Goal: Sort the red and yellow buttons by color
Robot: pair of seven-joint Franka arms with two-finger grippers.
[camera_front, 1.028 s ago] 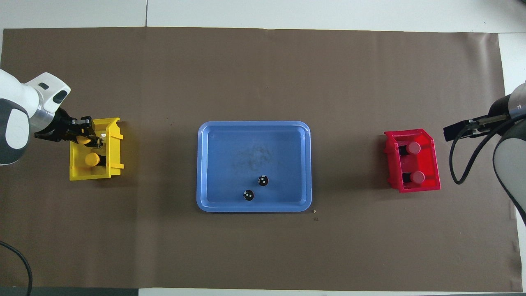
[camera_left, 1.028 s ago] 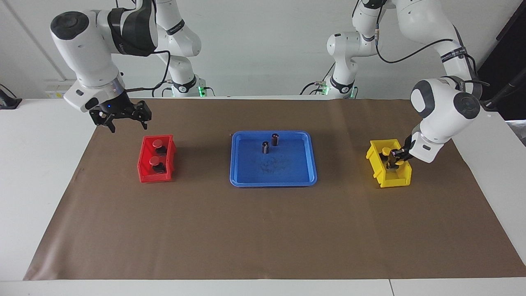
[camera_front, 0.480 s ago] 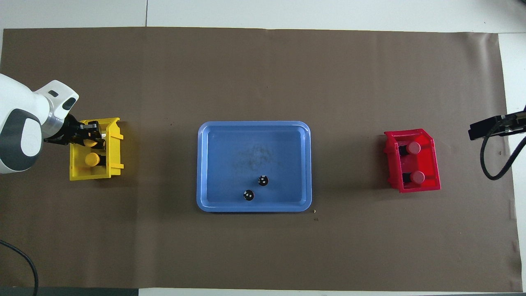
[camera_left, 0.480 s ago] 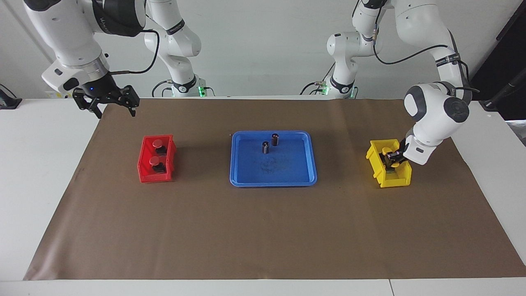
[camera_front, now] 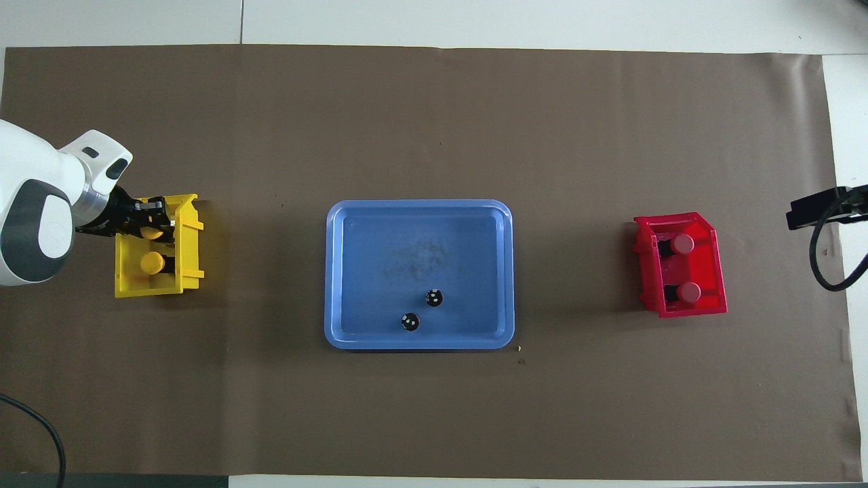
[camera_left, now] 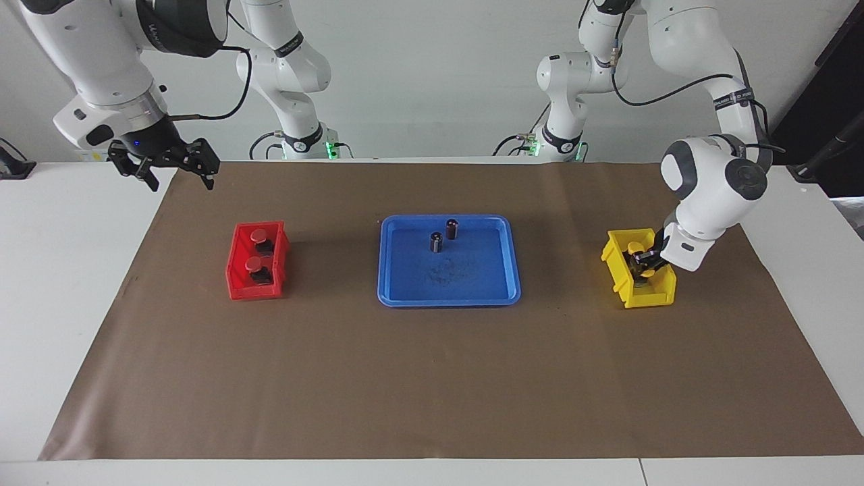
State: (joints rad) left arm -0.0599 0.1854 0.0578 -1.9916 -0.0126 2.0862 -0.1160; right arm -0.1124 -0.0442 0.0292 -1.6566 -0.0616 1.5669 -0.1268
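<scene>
Noting the layout first: we see a brown mat (camera_left: 432, 378) over the white table, with a blue tray (camera_left: 405, 297) at its middle, a red bin (camera_left: 237, 287) toward the right arm's end and a yellow bin (camera_left: 617, 270) toward the left arm's end.

We count both red buttons (camera_front: 683, 244) in the red bin, one nearer to the robots than the other, caps facing the same way. One yellow button (camera_front: 152, 261) lies in the yellow bin, at the part nearer to the robots. The second yellow button (camera_front: 150, 232) is also within the yellow bin's walls, at the part farther from the robots, and the left gripper (camera_left: 646, 262) is pressed together on it, its fingers pinching the button down inside the bin. We cannot tell whether that button rests on the bin's floor or hangs just above it.

We record the right gripper (camera_left: 174, 174) raised over the edge of the mat at the right arm's end, clear of the red bin, jaws spread wide and holding nothing.

Two dark cylinders (camera_left: 437, 242) with black, white-speckled tops stand upright in the tray, near its edge nearer to the robots, close together but apart.
</scene>
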